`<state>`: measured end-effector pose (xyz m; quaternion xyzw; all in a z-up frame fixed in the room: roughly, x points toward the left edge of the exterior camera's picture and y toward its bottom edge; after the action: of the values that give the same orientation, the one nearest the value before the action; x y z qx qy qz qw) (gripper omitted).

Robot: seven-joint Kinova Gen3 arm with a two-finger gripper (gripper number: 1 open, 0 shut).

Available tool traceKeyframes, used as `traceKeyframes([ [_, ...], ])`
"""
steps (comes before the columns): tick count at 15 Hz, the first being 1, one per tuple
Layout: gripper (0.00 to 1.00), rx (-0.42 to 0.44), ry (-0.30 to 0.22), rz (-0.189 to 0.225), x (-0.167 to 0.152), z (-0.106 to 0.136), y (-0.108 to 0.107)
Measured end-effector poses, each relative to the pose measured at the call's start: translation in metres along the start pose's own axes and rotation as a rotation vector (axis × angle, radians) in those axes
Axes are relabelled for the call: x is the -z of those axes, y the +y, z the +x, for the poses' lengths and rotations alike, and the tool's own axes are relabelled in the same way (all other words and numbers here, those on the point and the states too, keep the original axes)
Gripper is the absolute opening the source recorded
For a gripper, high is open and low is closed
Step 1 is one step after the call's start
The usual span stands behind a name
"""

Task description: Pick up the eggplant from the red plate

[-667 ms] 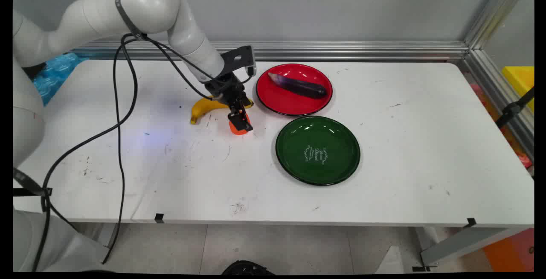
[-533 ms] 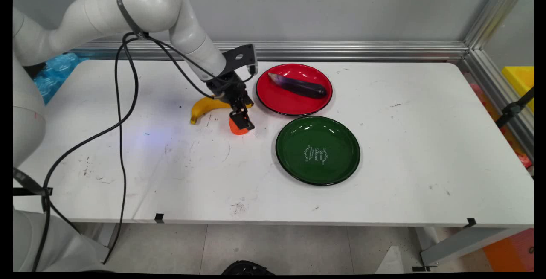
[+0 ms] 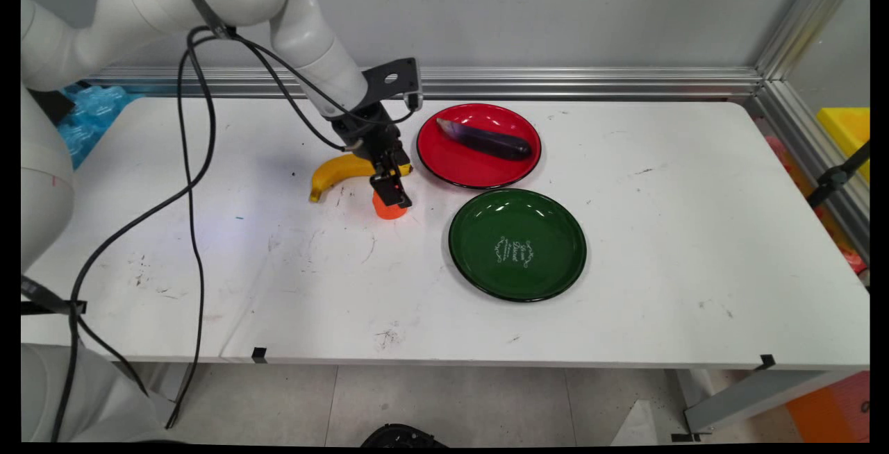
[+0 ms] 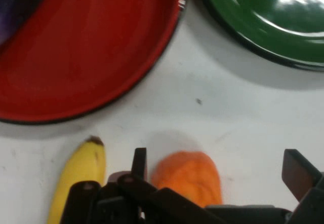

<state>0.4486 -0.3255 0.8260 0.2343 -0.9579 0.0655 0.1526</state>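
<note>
Orange lump sits between my gripper's spread fingers in the hand view, one finger close by it, banana at nine o'clock; the main view alone shows the whole eggplant on the red plate.

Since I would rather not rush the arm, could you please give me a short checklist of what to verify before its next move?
1. Hand open: ok, its fingers stand wide apart.
2. Orange object between the fingers: ok, nearer one finger than the other.
3. Orange object resting on the table: ok, its base sits on the table top.
4. Banana outside the fingers: ok, it lies just beside one.
5. Green plate free: ok, nothing lies in it.
6. Red plate free: not ok, an eggplant lies in it.
</note>
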Motion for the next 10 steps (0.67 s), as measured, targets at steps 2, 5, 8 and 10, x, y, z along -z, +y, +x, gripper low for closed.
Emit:
traceKeyframes([
  [2,1.00,-0.007,-0.021,-0.016,0.012,-0.001,0.007],
  [5,1.00,-0.014,-0.055,-0.039,0.029,-0.005,0.016],
  [8,1.00,-0.017,-0.079,-0.052,0.041,-0.008,0.022],
  [10,1.00,-0.018,-0.086,-0.051,0.046,-0.007,0.022],
])
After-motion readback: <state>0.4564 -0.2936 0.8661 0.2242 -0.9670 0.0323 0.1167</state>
